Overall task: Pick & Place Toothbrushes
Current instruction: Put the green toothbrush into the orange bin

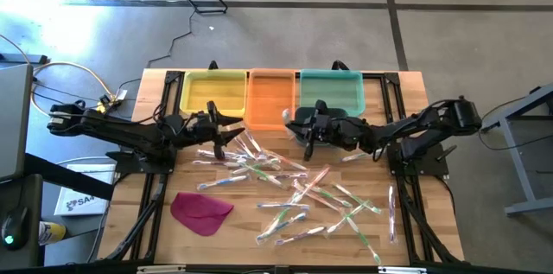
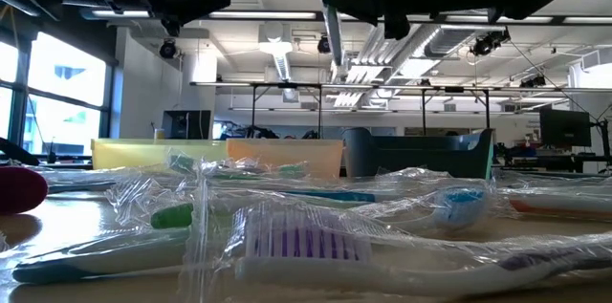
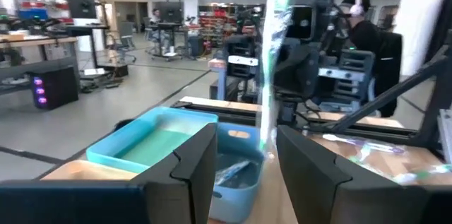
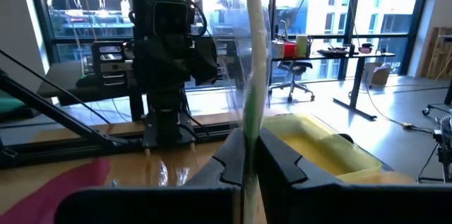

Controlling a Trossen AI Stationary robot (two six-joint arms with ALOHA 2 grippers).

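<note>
Many wrapped toothbrushes (image 1: 302, 192) lie scattered on the wooden table. One green-handled toothbrush (image 4: 251, 54) in a clear wrapper stands upright in the air, and my right gripper (image 4: 247, 157) is shut on it by the near edge of the orange bin (image 1: 270, 92). The same toothbrush (image 3: 272, 61) shows in the left wrist view, beyond my left gripper (image 3: 247, 160). That gripper is open, holds nothing, and faces the right gripper (image 1: 294, 127) from the left. My right gripper pinches the wrapped toothbrush between its two fingers at the green handle (image 4: 248, 121). The fingers reach in level from the table's right and lie across the brush. The brush stands upright, most of it above the fingers, lifted clear of the table.
A yellow bin (image 1: 212, 92), the orange bin and a teal bin (image 1: 330, 91) stand in a row at the far edge. A magenta cloth piece (image 1: 201, 209) lies near left. Metal frame rails (image 1: 147, 196) run along both sides.
</note>
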